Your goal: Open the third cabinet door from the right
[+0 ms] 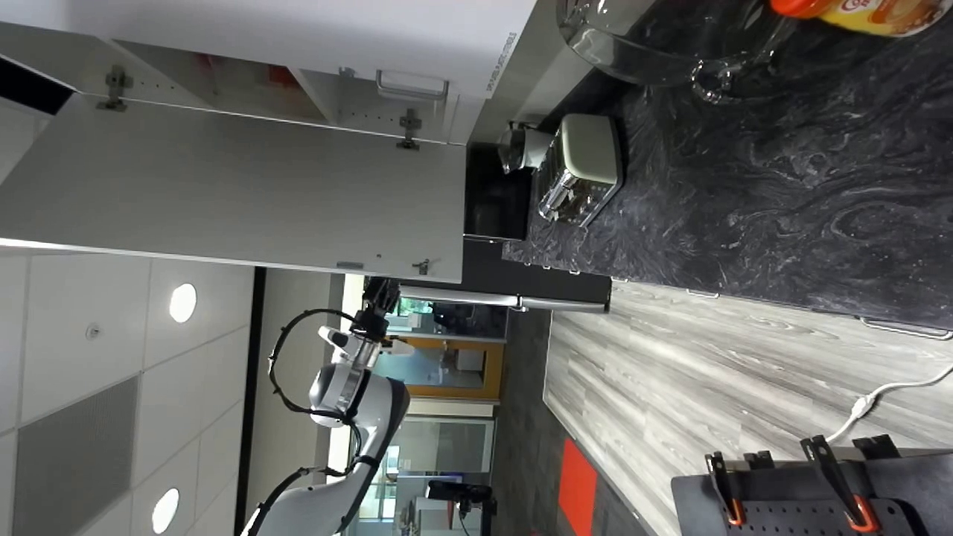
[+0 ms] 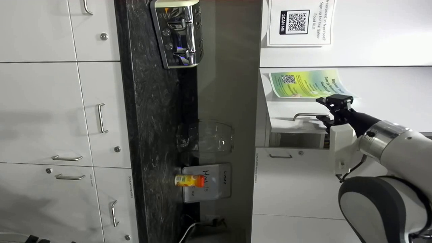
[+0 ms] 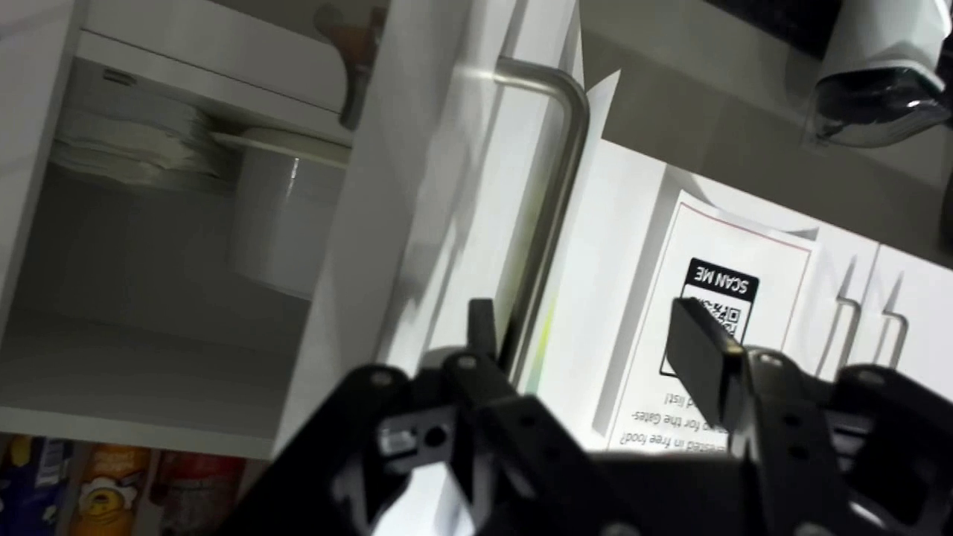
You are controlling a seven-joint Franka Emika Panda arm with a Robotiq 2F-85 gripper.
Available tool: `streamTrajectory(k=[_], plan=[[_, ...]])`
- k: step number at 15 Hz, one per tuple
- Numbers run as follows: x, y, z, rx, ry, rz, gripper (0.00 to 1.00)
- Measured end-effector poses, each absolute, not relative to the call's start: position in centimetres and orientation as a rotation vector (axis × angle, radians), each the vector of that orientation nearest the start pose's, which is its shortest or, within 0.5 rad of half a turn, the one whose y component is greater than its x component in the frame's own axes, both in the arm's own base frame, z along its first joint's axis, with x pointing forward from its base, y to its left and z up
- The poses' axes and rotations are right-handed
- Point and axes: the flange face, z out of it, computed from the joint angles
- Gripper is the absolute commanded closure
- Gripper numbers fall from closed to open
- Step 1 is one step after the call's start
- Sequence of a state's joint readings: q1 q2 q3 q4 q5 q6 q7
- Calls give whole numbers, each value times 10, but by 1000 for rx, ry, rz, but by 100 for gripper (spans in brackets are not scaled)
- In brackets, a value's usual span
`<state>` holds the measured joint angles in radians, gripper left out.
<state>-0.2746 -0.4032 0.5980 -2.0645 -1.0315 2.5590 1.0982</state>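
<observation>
The third cabinet door stands open from the upper cabinet. Its plain grey inner face, with two dark hinges along one edge, fills much of an exterior view. Its outer face carries a yellow-green flyer and a metal handle. My gripper is open in front of this door by the handle. In the wrist view the handle runs down between my open fingers, close to the left one. I cannot tell whether that finger touches it. In an exterior view the gripper is partly hidden behind the door's edge.
Below is a dark marbled counter with a toaster, a glass jar and an orange-lidded bottle. A neighbouring door bears a QR sign. The opened cabinet shows a white pot and shelves.
</observation>
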Motion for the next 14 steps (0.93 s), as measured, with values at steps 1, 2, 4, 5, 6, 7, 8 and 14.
streamTrajectory(k=[1,2,4,5,6,7,8,14], plan=[[456,229,655,-2877,-17,-2001,0],[451,238,655,-2878,-82,-1986,0],[437,260,658,-2858,-173,-1988,0],[428,271,661,-2849,-190,-2001,0],[420,280,665,-2845,-197,-2012,0],[413,287,669,-2842,-199,-2023,0],[406,292,673,-2836,-199,-2033,0],[388,272,706,-2800,-89,-2077,0]])
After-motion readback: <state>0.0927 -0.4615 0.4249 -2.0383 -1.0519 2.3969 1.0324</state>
